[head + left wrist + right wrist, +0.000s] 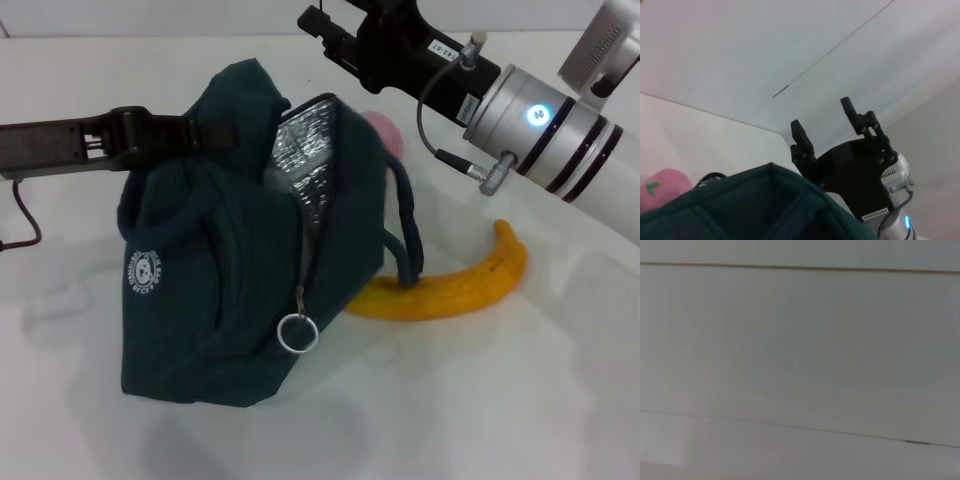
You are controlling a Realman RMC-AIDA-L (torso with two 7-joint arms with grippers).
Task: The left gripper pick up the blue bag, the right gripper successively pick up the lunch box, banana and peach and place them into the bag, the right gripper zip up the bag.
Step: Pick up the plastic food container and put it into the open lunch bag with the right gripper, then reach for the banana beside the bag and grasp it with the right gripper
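The blue bag (210, 290) stands upright mid-table with its zip open, showing silver lining (305, 165). My left gripper (198, 133) reaches in from the left and is shut on the bag's top edge. The bag's rim (765, 200) fills the bottom of the left wrist view. A yellow banana (450, 285) lies on the table right of the bag. The pink peach (387, 132) sits behind the bag and also shows as the peach (660, 187). My right gripper (318, 22) hovers above the bag's far side; this right gripper (824, 120) is open and holds nothing. The lunch box is hidden.
A metal zip-pull ring (297, 333) hangs at the bag's front. A dark carry strap (405, 225) droops on the bag's right side over the banana's end. The white table (520, 400) spreads around the bag. The right wrist view shows only a pale surface.
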